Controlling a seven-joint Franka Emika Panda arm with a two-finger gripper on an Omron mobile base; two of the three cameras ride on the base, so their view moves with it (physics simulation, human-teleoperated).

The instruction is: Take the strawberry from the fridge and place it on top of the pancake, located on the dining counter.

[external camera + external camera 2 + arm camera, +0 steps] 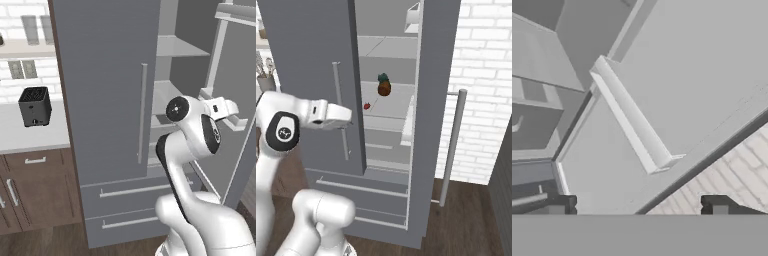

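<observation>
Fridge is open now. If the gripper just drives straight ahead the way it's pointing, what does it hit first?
Most likely the inner face of the open fridge door, around its pale door shelf, not the strawberry. The open gripper faces the door panel; depth is hard to judge.

My hand (639,205) is spread wide, empty, facing the fridge (702,70) door's inner shelf bin (632,120); brick wall (722,175) beside door.

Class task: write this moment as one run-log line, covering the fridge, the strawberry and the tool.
tall grey fridge: right door open | tiny red strawberry: on pale shelf, beside pineapple | tool: open, empty, facing inner door | step: reach in for berry
</observation>
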